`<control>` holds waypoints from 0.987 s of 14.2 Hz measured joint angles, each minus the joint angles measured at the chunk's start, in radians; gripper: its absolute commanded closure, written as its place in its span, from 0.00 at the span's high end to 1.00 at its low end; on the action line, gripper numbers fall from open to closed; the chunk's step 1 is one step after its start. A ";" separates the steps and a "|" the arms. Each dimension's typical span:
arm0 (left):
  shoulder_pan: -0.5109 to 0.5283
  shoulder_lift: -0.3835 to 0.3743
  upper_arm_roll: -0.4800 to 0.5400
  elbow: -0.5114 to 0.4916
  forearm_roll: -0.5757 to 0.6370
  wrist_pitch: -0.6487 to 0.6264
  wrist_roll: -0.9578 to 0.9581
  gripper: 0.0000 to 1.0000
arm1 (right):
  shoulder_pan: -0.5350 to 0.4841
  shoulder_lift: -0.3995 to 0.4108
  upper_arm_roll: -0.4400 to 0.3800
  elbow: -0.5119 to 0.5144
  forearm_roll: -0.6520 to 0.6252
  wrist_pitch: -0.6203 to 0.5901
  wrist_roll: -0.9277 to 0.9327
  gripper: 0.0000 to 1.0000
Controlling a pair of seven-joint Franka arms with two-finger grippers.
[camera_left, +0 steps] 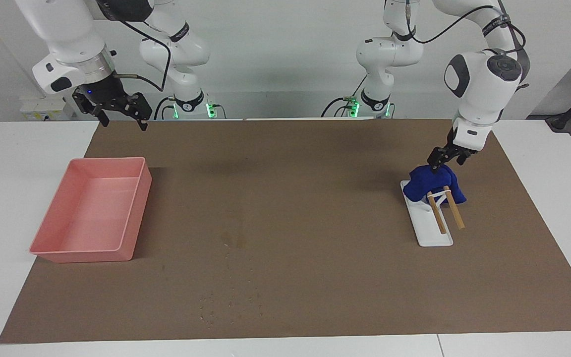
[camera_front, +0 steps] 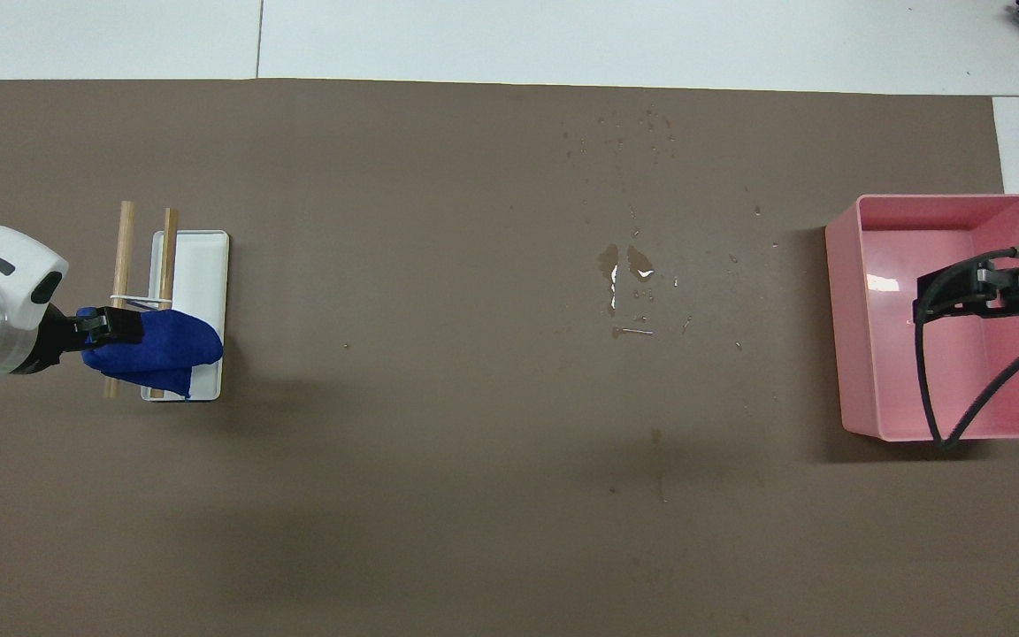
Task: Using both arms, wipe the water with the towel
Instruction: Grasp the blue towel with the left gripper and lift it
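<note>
My left gripper [camera_left: 436, 165] sits at the top of the towel [camera_left: 431, 182], its black fingers spread and reaching down onto the cloth on its side toward the left arm's end of the desk; the jaws stand wide, and whether they already pinch the fabric cannot be told. The towel, a deep-blue lumpy bundle, hangs over two wooden sticks [camera_left: 451, 213] that lean on a white tray [camera_left: 431, 233], the sticks tied together by a pale band. This tray lies on the brown mat [camera_left: 315, 198] toward the left arm's end of the desk, roughly midway between the mat's edge nearest the robots and its farthest edge. My left arm [camera_left: 481, 87] descends to it from above, wrist bent over the mat's corner nearest its base. The water [camera_front: 624, 265] is a small dark blotch with a bright glint, near the middle of the mat, somewhat toward the right arm's end, well apart from the towel; tiny specks scatter from it toward the mat's farthest edge. My right gripper [camera_left: 117, 111] waits, fingers spread and holding nothing, raised over the pink tray [camera_left: 137, 198], which rests at the mat's edge at the right arm's end of the desk.
</note>
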 measured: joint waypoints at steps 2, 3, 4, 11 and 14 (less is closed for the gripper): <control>0.000 0.000 0.000 -0.024 0.000 0.012 0.006 1.00 | 0.000 0.000 0.000 0.000 0.000 0.000 0.000 1.00; 0.000 0.000 0.000 -0.036 0.000 0.019 0.007 1.00 | 0.000 0.000 0.000 0.000 0.000 0.000 0.000 1.00; 0.000 0.000 0.000 -0.045 0.000 0.025 0.008 0.88 | 0.000 0.000 0.000 0.000 0.000 0.000 0.000 1.00; 0.000 0.000 0.000 -0.050 0.000 0.028 0.008 0.11 | 0.000 0.000 0.000 -0.001 0.000 0.000 0.000 1.00; 0.000 -0.003 0.001 -0.048 0.001 0.026 0.009 0.07 | 0.000 0.000 0.000 -0.002 0.000 0.000 0.000 1.00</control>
